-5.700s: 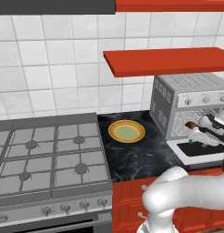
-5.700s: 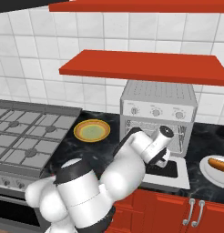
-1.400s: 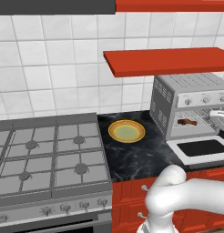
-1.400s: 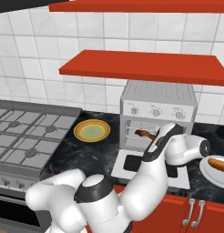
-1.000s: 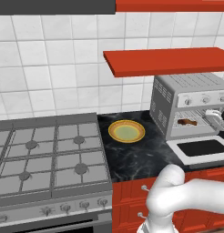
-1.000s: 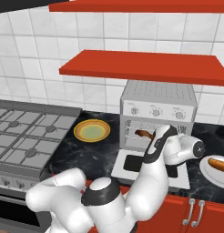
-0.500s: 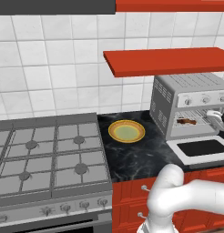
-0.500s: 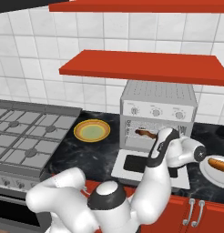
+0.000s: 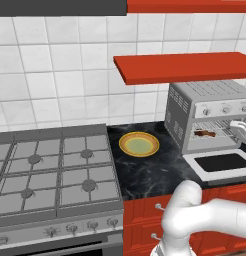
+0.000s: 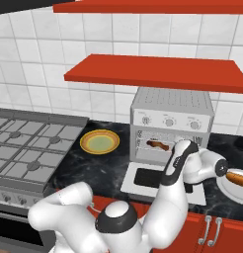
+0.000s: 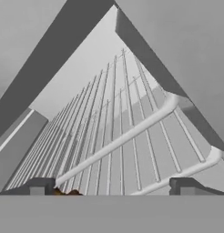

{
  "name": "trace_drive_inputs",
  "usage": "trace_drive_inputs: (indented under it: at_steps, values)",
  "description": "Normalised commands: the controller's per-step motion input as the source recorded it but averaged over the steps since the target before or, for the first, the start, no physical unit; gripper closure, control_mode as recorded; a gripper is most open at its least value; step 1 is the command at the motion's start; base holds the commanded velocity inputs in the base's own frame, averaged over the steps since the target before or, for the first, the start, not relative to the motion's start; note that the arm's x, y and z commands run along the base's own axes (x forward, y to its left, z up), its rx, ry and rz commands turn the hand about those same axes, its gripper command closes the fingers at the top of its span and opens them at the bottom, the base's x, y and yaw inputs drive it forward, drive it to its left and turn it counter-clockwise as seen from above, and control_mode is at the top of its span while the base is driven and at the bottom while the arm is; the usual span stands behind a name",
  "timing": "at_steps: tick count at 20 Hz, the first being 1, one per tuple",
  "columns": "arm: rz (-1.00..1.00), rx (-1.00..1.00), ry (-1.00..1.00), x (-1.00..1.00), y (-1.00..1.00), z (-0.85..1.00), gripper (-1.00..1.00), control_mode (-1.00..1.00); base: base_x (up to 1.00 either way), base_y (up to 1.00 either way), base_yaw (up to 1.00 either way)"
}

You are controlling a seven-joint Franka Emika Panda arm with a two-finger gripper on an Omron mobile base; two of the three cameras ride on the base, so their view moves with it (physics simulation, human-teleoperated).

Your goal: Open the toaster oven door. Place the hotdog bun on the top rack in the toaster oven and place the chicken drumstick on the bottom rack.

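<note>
Here, my gripper [image 11: 109, 186] sits with its two dark tips spread wide apart and nothing between them, right at the mouth of the toaster oven [image 10: 172, 117]. That oven is a boxy silver-grey thing with slotted sides and three round knobs across its front. Its door [image 10: 163, 183], a flat white frame around black glass, lies folded down flat on the dark marbled counter [image 9: 155, 170]. Ahead of me run thin silver wires, a rack [image 11: 118, 141] crossed by two stouter bars, with smooth grey walls slanting in close on either side, so room to the sides is tight. The brown drumstick [image 10: 158, 145] lies on a rack inside the oven; I cannot tell for sure which level. A scrap of brown shows just beside one of my tips. The bun [image 10: 238, 178] rests on a plate on the counter, past my arm. A round yellow plate [image 9: 139, 144] sits near the oven, between it and the grey gas stove [image 9: 50, 175]; a red shelf [image 10: 158, 73] hangs above.
</note>
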Motion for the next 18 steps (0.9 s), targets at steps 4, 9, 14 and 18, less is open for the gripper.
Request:
trace_drive_inputs:
  at_steps: [4, 9, 14, 18]
  values:
    - [-0.01, 0.02, 0.0, 0.0, 0.1, 0.01, -1.0, -1.0, 0.0, 0.0, 0.0]
    - [-0.01, 0.01, -0.01, 0.0, 0.09, 0.03, -1.0, -1.0, 0.0, 0.0, 0.0]
    - [-0.02, 0.0, -0.02, 0.01, 0.13, 0.15, -1.0, -1.0, 0.0, 0.0, 0.0]
    - [-0.03, 0.0, -0.01, 0.21, 0.1, 0.03, -1.0, -1.0, 0.0, 0.0, 0.0]
